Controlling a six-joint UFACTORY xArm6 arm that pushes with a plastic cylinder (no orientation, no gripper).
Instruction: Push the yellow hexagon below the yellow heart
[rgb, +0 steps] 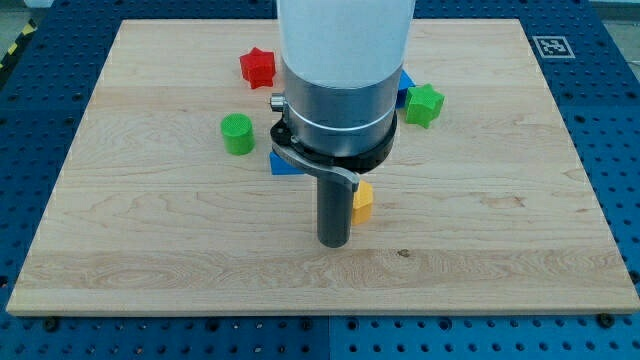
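Observation:
My tip (333, 242) rests on the wooden board (150, 230) near the view's bottom centre. A yellow block (362, 201), partly hidden behind the rod, sits just right of the tip and touches or nearly touches it; its shape cannot be made out. No second yellow block shows; the arm's body hides the middle of the board.
A red star (257, 67) lies at the top left of centre. A green cylinder (238, 134) stands left of the arm. A green star (424, 104) lies right of the arm. A blue block (283, 165) peeks out left of the rod, another blue piece (404, 88) beside the green star.

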